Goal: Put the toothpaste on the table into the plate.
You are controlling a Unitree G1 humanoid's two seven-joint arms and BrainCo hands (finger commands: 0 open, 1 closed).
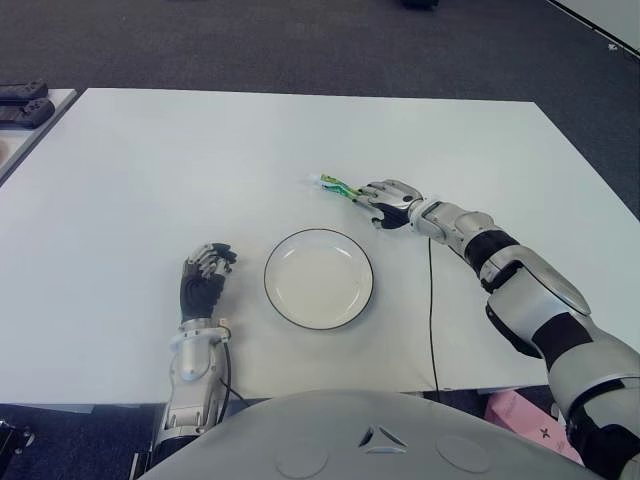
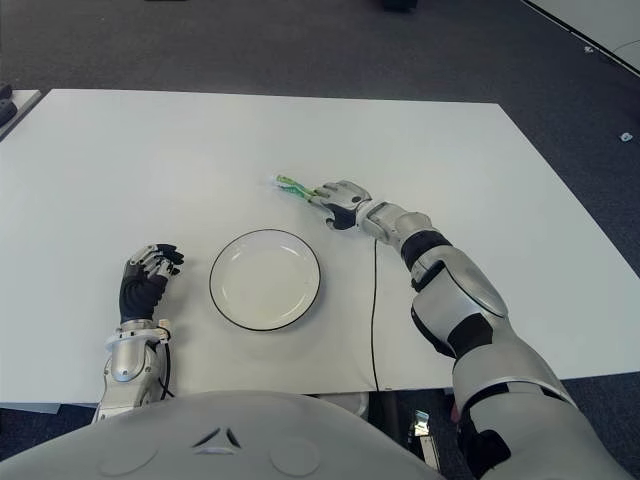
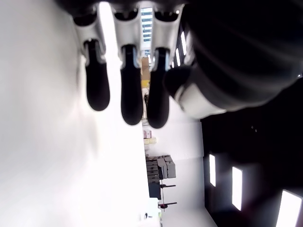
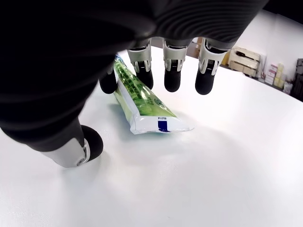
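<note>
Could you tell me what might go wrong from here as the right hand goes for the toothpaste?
The right hand has its fingers open over the toothpaste, which lies flat on the table; the fingertips may slide off the thin tube or push it away. The plate sits close by, so a weakly held tube could drop short of it. The left hand shows left of the plate.

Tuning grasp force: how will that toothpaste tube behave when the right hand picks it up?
The toothpaste tube lies flat with a crimped end, so it will likely flex, not roll. Its glossy skin may slip between the fingers of the right hand. It looks slim, so probably light.
</note>
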